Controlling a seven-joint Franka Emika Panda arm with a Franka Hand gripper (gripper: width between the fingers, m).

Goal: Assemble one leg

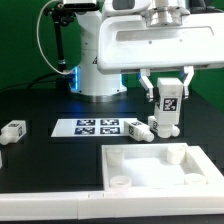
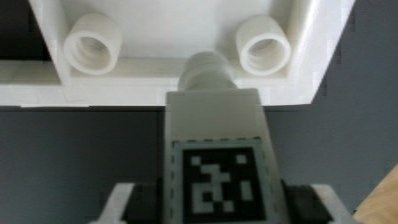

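One leg (image 1: 168, 110) — white block, square tag, narrower stub — gripped by tool (image 1: 168, 97)

Both views are small and coarse, with soft edges throughout. In the exterior view the light is bright and even. The arm's white housing (image 1: 150, 45) is blown out to almost featureless white. The panel (image 1: 150, 165) at the near side is nearly as bright, its recess marked only by faint grey shadows. The black table (image 1: 40, 105) stays dark with little sheen. A blue glow (image 1: 73, 74) shows at the arm's base, on the exterior view's left. In the wrist view the leg (image 2: 217, 130) sits close to the lens and is out of focus. Its tag (image 2: 222, 182) is a little soft, the cells still distinct. The panel's round sockets (image 2: 89, 50) hold soft shadow inside, and the table reads as washed grey.
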